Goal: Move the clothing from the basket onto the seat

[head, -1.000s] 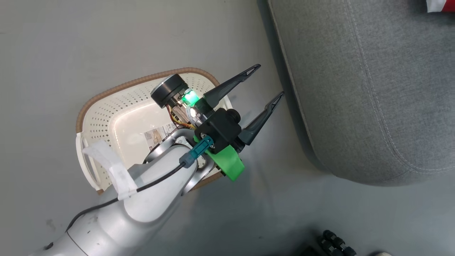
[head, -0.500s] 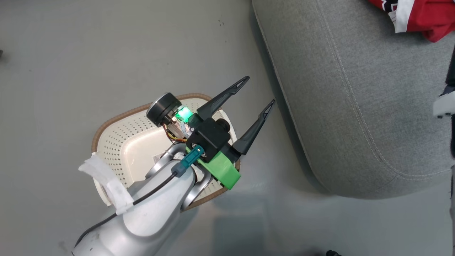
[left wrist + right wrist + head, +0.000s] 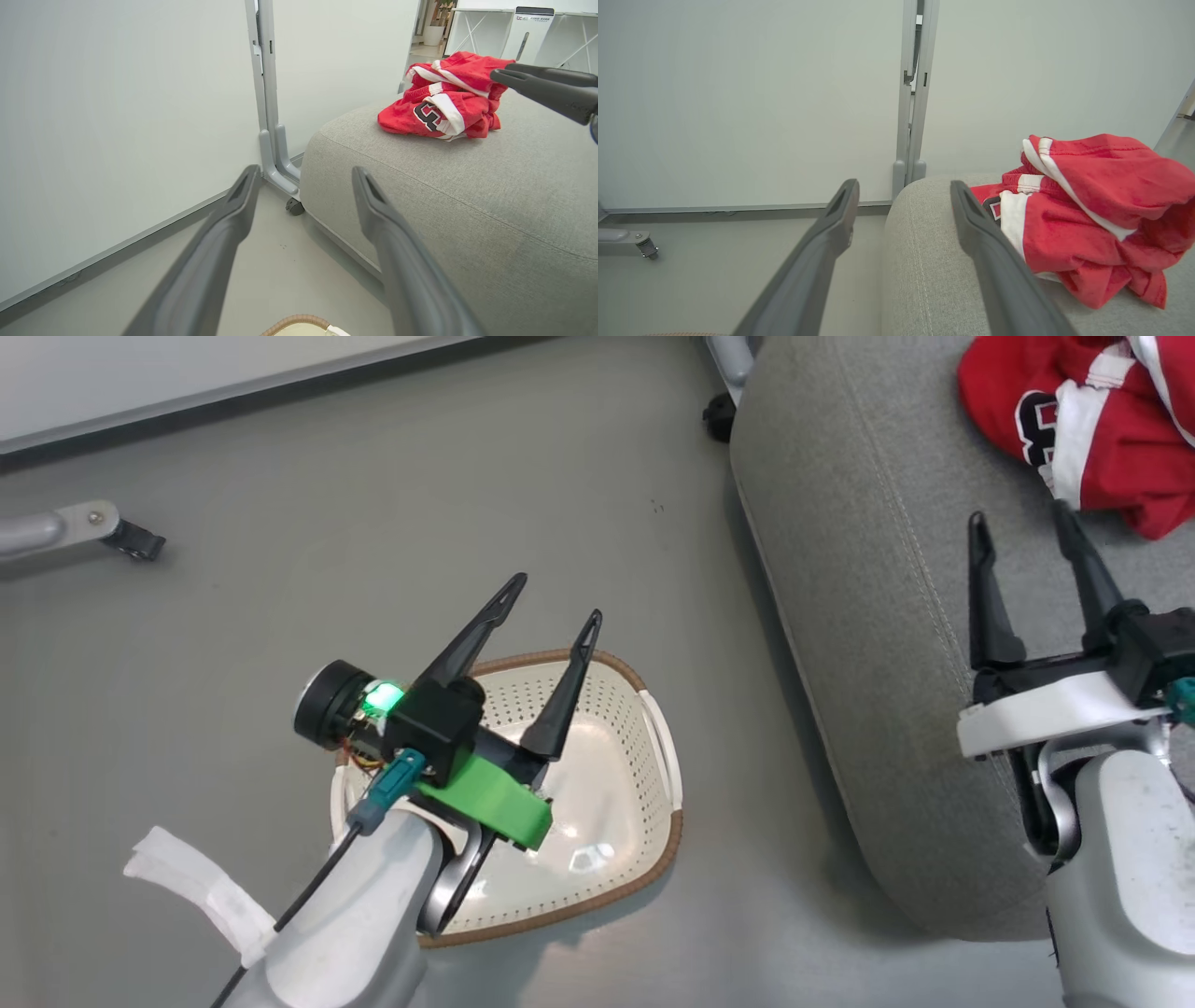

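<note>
Right gripper, jaws spread and empty, hangs over the seat. The clothing lies heaped on the seat just beyond its fingertips, up and to the right, with no clear long axis. Left gripper, also spread and empty, hangs above the basket, which looks bare inside. The right arm is nearer the clothing.

Probably office: wheeled partition panels

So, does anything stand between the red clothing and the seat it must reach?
Nothing visible does: the clothing already lies on the seat. What shows inside the basket is bare, and the left hand and right hand stand open, holding nothing.
</note>
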Available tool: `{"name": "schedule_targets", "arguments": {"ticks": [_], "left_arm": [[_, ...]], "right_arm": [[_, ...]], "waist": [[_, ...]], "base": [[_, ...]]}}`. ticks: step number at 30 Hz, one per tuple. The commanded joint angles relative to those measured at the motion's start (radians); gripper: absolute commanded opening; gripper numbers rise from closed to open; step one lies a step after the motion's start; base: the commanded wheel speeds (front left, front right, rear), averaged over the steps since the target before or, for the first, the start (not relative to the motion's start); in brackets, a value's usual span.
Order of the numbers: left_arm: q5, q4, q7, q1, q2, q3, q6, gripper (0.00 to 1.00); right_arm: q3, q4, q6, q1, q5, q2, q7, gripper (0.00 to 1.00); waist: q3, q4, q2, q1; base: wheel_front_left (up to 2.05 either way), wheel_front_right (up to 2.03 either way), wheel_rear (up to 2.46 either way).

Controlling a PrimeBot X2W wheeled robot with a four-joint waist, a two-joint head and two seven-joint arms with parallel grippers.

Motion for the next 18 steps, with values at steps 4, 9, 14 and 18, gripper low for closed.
{"name": "schedule_targets", "arguments": {"ticks": [4, 9, 14, 18], "left_arm": [[0.004, -0.017, -0.001, 0.066, -0.004, 0.085, 0.012, 1.0], [0.014, -0.038, -0.001, 0.14, -0.013, 0.2, 0.02, 1.0], [0.029, -0.06, -0.001, 0.207, -0.022, 0.288, 0.023, 1.0], [0.043, -0.073, -0.001, 0.255, -0.03, 0.351, 0.02, 1.0]], "right_arm": [[0.034, -0.018, -0.001, 0.044, 0.003, 0.016, -0.005, 1.0], [0.056, -0.034, -0.001, 0.088, -0.008, 0.035, -0.005, 1.0], [0.058, -0.049, -0.001, 0.134, -0.007, 0.048, -0.005, 1.0], [0.06, -0.069, -0.001, 0.177, -0.008, 0.055, -0.005, 1.0]], "waist": [[-0.08, 0.08, 0.0, 0.0], [-0.125, 0.118, 0.0, 0.0], [-0.156, 0.14, 0.0, 0.0], [-0.177, 0.152, 0.0, 0.0]], "base": [[0.0, 0.0, 0.0], [0.0, 0.0, 0.0], [0.0, 0.0, 0.0], [0.0, 0.0, 0.0]]}}
